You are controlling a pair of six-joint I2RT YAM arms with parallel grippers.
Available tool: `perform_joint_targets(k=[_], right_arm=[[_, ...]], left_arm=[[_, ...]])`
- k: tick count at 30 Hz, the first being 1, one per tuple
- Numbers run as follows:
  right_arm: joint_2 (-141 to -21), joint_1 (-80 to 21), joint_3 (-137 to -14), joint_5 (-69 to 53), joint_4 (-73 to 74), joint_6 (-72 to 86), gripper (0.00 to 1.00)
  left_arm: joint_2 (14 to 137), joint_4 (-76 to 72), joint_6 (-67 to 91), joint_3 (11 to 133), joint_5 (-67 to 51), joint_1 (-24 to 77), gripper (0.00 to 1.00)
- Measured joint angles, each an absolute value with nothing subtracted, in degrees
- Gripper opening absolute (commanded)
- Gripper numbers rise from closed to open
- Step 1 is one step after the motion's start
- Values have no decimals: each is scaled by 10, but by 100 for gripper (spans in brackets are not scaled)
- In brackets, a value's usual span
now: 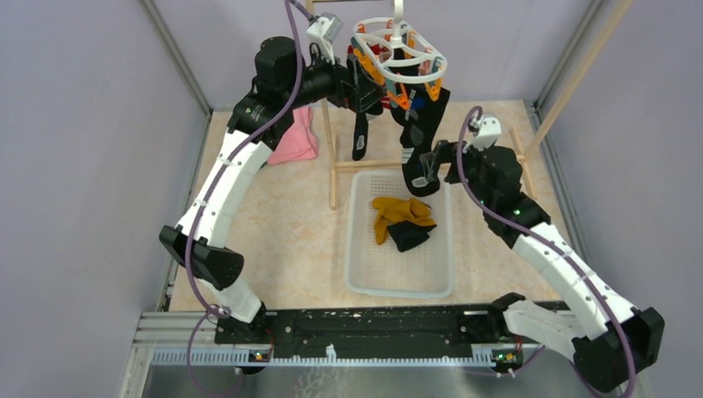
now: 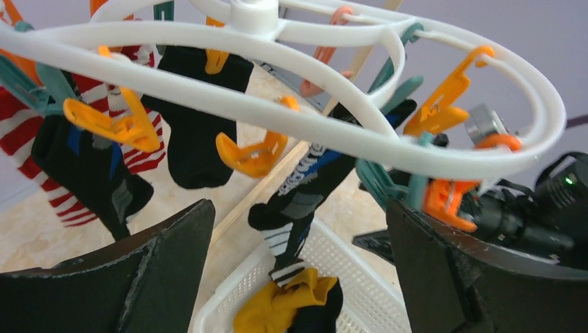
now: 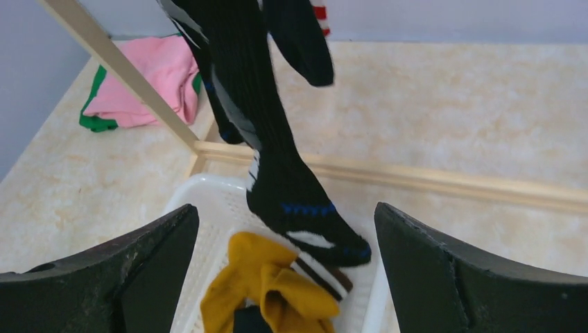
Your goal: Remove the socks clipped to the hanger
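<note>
The white round hanger [image 1: 398, 51] hangs from the wooden rack, its ring [image 2: 333, 128] carrying orange and teal pegs. Clipped to it are a long black sock with white stripes [image 1: 419, 141], a shorter black sock [image 1: 361, 137] and a red-and-white striped sock [image 2: 21, 139]. My left gripper [image 1: 369, 93] is open and empty, just below the ring's left side [image 2: 298, 208]. My right gripper [image 1: 427, 172] is open, with the long black sock's foot [image 3: 291, 201] hanging between its jaws [image 3: 286, 211], not gripped. A mustard sock [image 1: 398, 211] and a black one lie in the basket.
The white mesh basket [image 1: 356, 249] stands on the table under the hanger. The wooden rack's base bars [image 1: 333, 166] run behind it, and also show in the right wrist view [image 3: 430, 182]. Folded pink and green cloths [image 1: 296, 137] lie at the back left.
</note>
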State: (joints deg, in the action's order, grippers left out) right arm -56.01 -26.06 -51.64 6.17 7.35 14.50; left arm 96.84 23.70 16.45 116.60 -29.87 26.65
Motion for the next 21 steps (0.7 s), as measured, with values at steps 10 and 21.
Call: perform_joint_targets(k=[10, 21], right_arm=[[-693, -222, -528, -56, -93, 75, 0], [-647, -285, -534, -130, -111, 47, 0]], left_arm=[[864, 305, 122, 1090, -334, 224, 99], [839, 367, 68, 1020, -515, 162, 99]])
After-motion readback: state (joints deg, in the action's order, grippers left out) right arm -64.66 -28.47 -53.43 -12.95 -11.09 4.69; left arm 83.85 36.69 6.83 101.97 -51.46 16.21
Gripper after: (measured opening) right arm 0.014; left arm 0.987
